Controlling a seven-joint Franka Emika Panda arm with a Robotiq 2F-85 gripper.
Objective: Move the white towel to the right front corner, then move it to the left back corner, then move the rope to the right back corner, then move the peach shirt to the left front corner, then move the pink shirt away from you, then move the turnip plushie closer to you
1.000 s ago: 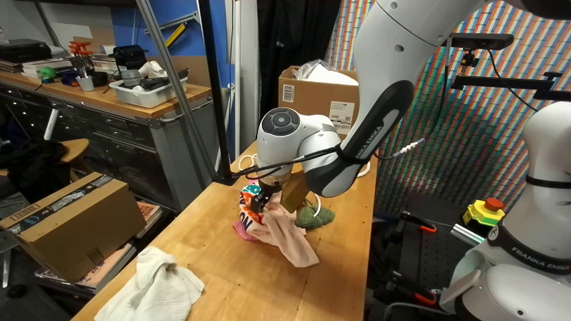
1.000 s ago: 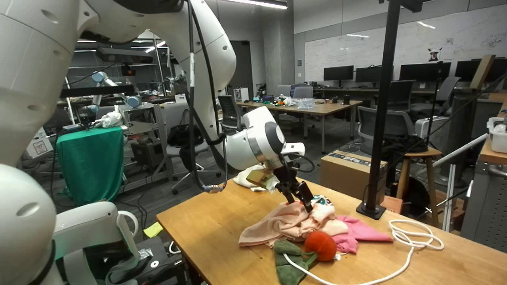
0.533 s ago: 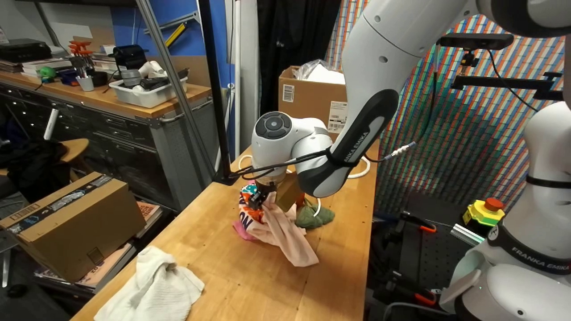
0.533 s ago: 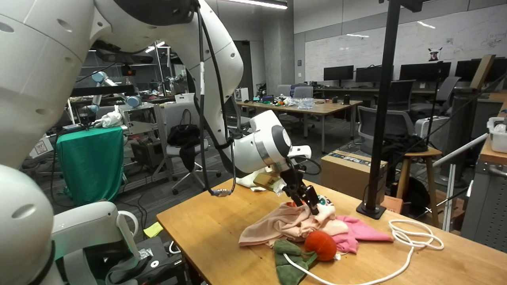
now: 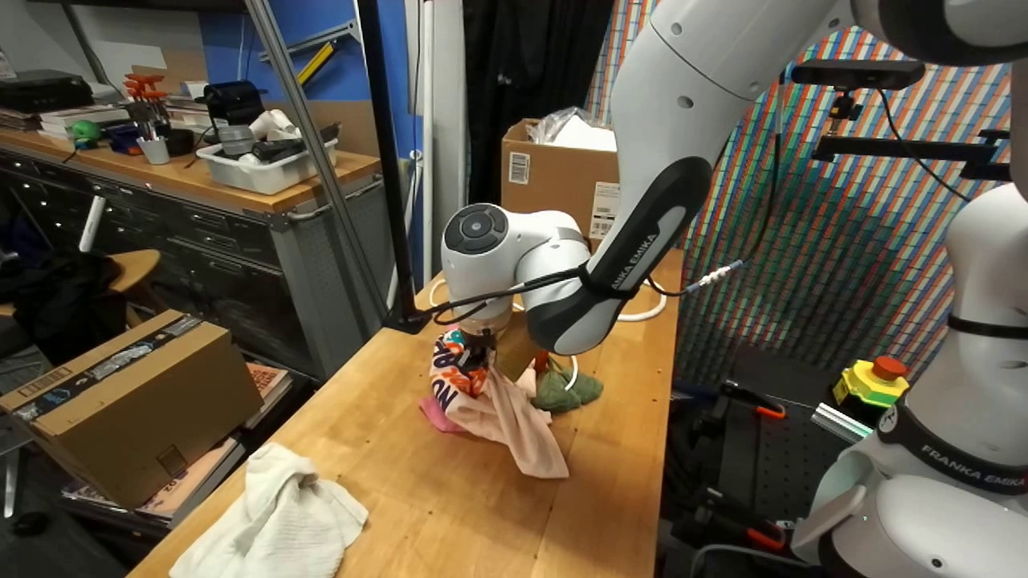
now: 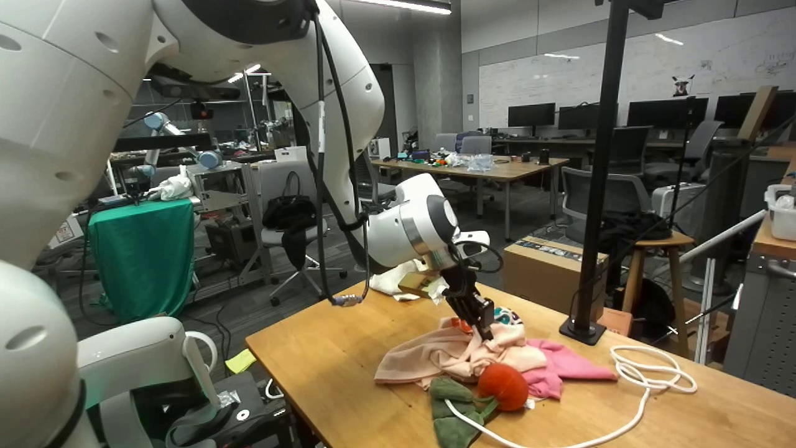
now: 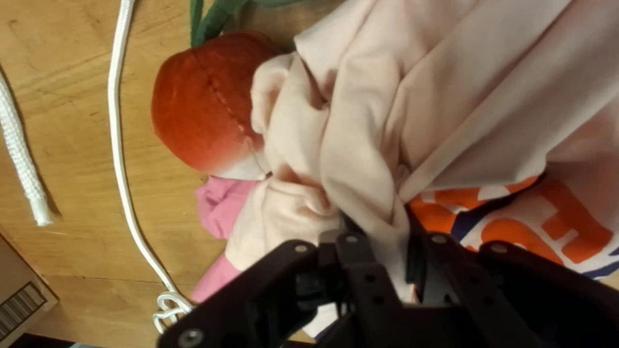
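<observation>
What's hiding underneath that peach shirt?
A pink shirt: parts of it stick out from beneath the peach shirt in both exterior views. The rest of it is covered, so I can't tell what else, if anything, lies under there.

Smooth white shells (image 5: 666, 144), dotted with small round recesses, form the arm above the end effector (image 7: 384, 232). Nearer it come a dark panel (image 5: 660, 229) lettered "ANKA EMIKA" in white, a black strap (image 5: 604, 287), a silvery ring (image 6: 411, 225) and a round, dark button pad (image 5: 477, 229). Black cables (image 5: 526, 287) run alongside. The end effector itself is black, its linkages studded with pale screws (image 7: 190, 337).
</observation>
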